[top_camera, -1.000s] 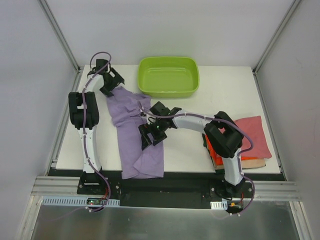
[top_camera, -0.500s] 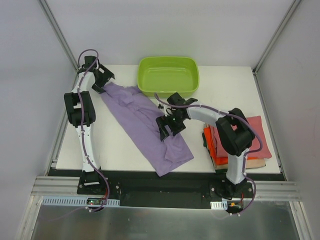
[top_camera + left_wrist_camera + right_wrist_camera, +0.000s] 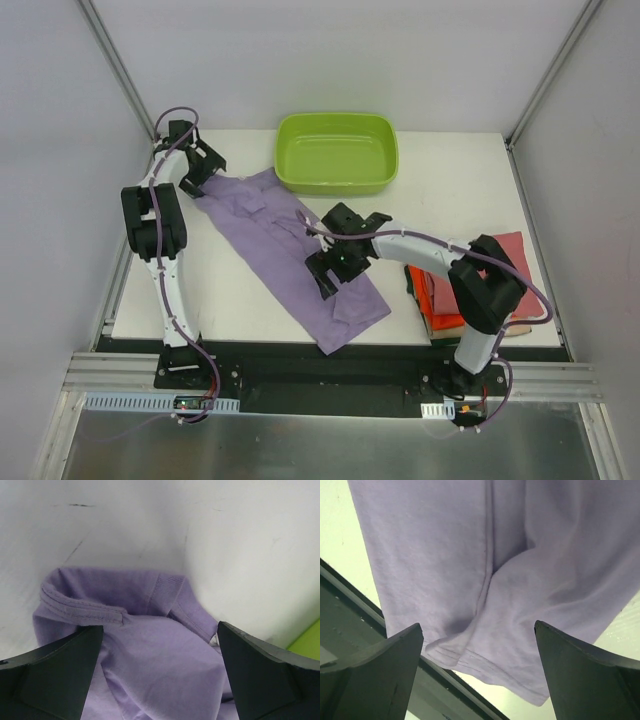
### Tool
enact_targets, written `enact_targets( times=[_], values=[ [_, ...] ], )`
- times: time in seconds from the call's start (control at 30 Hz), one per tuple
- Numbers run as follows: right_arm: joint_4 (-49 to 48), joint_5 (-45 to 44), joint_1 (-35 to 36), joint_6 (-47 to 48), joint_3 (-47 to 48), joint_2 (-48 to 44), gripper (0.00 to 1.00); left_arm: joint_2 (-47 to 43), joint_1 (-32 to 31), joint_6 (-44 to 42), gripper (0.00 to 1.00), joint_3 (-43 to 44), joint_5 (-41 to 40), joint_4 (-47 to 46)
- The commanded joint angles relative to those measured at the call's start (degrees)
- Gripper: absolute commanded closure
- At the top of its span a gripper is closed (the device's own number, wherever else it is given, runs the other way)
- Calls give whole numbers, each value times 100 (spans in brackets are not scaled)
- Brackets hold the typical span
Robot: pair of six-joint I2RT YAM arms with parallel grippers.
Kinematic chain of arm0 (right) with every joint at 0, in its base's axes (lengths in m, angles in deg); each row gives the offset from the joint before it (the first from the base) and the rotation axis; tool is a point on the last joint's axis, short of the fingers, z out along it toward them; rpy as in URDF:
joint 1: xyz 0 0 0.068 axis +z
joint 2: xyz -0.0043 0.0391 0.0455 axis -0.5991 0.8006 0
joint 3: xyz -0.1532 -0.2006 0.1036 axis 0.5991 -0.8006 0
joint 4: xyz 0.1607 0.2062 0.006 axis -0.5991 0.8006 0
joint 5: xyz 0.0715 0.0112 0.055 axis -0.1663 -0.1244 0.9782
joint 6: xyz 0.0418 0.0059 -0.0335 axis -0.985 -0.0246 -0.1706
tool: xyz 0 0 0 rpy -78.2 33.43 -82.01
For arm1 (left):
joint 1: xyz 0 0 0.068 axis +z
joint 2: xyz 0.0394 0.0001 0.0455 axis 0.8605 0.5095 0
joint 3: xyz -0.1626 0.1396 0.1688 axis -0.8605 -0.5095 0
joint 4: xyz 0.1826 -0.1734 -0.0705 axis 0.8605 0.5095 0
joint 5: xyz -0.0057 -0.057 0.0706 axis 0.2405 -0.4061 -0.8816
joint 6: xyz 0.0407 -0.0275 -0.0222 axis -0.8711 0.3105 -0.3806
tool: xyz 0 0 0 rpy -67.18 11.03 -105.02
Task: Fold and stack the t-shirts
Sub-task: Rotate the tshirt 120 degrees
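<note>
The lilac t-shirt (image 3: 285,245) is lying spread out in a long diagonal band on the white counter (image 3: 450,190), running from the far left corner down towards the near middle; its far end is sitting just left of the lime-green tub (image 3: 337,183), close to it, and its hem is reaching the near edge of the counter, where in the right wrist view one corner is lapping over onto the dark rail (image 3: 350,625).

The left pincer (image 3: 200,173) is hovering at the shirt's far end, close to the counter's left edge; its fingers are standing wide apart, gripping nothing, with the collar band and a sleeve seam lying between them.

The right pincer (image 3: 328,272) is hanging over the lower half of the shirt; its fingers are likewise spread wide, holding nothing, with wrinkled cloth and the hem showing below.

At the near right, a rose-red t-shirt (image 3: 520,255) is lying folded on top of an orange t-shirt (image 3: 438,305); the right arm's elbow is covering part of this stack, which is sitting close to the near edge.

White counter is showing to the near left of the lilac shirt, in a strip between it and the stack, and to the right of the tub.
</note>
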Motion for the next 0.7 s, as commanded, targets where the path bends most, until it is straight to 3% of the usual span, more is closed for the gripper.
enact_targets(
  times=[0.0,0.1,0.2,0.5,0.67],
  values=[
    [-24,-1329,621,-161,-36,-550,4,-123,25,-287,1,-203,-494,441],
    [-189,-1457,1175,-46,-44,-656,4,9,130,-304,1,-98,-310,467],
    [-550,-729,1449,-81,-80,-508,4,-8,192,-331,1,-124,-309,459],
    [-488,292,1994,-213,158,328,4,-78,280,-418,1,-168,-327,423],
    [-831,1390,2354,-353,324,626,4,-280,315,-375,1,-343,-687,371]
  ],
)
